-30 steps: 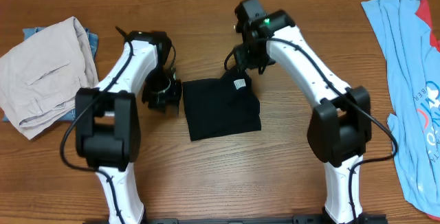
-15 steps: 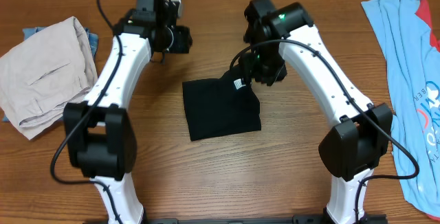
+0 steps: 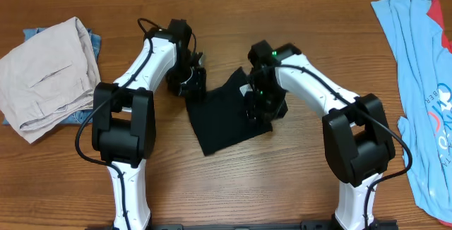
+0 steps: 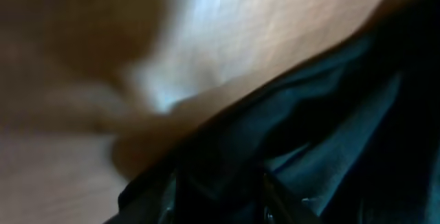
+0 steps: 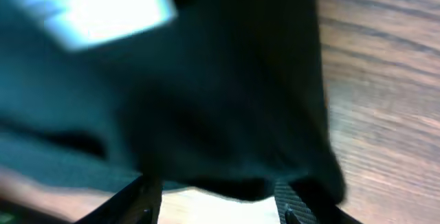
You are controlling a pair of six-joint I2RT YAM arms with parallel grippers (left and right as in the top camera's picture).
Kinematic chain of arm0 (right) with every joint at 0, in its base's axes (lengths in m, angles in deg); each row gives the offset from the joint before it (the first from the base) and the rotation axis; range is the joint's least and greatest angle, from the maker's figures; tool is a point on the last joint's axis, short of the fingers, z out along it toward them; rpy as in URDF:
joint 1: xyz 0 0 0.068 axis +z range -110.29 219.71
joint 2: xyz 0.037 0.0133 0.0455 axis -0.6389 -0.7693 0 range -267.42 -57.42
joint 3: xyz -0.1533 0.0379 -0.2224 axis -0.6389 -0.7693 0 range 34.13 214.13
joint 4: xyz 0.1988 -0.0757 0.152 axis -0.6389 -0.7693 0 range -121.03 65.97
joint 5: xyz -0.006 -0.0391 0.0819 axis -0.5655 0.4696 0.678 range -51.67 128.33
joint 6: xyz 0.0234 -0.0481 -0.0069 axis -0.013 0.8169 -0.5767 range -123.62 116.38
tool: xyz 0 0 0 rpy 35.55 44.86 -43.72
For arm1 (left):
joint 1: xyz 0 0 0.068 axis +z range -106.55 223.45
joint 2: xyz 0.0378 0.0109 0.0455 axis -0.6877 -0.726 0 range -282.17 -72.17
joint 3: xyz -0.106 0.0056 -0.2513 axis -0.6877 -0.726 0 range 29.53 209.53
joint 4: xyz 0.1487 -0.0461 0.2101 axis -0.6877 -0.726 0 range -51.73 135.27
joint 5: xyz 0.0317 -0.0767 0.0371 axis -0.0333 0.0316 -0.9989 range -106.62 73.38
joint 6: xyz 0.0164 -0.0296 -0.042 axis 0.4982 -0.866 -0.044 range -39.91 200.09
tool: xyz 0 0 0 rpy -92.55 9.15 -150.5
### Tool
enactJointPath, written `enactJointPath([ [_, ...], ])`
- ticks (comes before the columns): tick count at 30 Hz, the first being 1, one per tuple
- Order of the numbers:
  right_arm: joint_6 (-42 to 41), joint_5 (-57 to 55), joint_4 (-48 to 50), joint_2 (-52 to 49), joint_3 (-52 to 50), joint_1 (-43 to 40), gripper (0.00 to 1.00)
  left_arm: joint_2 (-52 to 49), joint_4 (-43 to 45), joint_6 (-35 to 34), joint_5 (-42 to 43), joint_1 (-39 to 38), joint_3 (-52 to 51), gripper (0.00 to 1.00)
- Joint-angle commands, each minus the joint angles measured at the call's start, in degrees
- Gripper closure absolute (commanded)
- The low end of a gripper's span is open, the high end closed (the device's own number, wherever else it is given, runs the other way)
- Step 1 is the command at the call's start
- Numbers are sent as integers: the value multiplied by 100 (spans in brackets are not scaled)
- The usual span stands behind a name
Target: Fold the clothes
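Note:
The black shirt point(image 3: 222, 120) lies folded into a tilted square at mid-table, white neck label point(image 3: 245, 89) near its top right. My left gripper point(image 3: 191, 89) is low at the shirt's top left corner. In the blurred left wrist view its fingers point(image 4: 218, 196) stand apart with black fabric point(image 4: 330, 135) between them. My right gripper point(image 3: 260, 110) is down on the shirt's right edge. In the right wrist view its fingers point(image 5: 216, 207) are open, with black fabric point(image 5: 220, 100) and the label point(image 5: 103, 4) just ahead. Beige trousers point(image 3: 46, 75) lie far left, the light-blue tee point(image 3: 420, 82) far right.
A bit of blue denim point(image 3: 32, 34) shows under the trousers. The tee runs along the table's right edge. Bare wooden tabletop point(image 3: 233, 180) lies in front of the shirt, between the two arm bases.
Both grippers have come down onto the black shirt, the left from the far side of the table. The shirt has turned from square-on to tilted and shifted slightly.

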Motion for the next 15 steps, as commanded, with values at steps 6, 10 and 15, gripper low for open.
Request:
enactJointPath([
  [6, 0, -1880, 761, 4, -452, -157, 43, -22, -1283, 114, -614, 0, -203, 79],
  [10, 402, -2420, 1351, 4, -435, -157, 42, -22, -1338, -7, -544, -9, -492, 88],
  [15, 778, -2481, 1690, 4, -402, -157, 39, -11, -1224, -7, -501, -48, -654, 96],
])
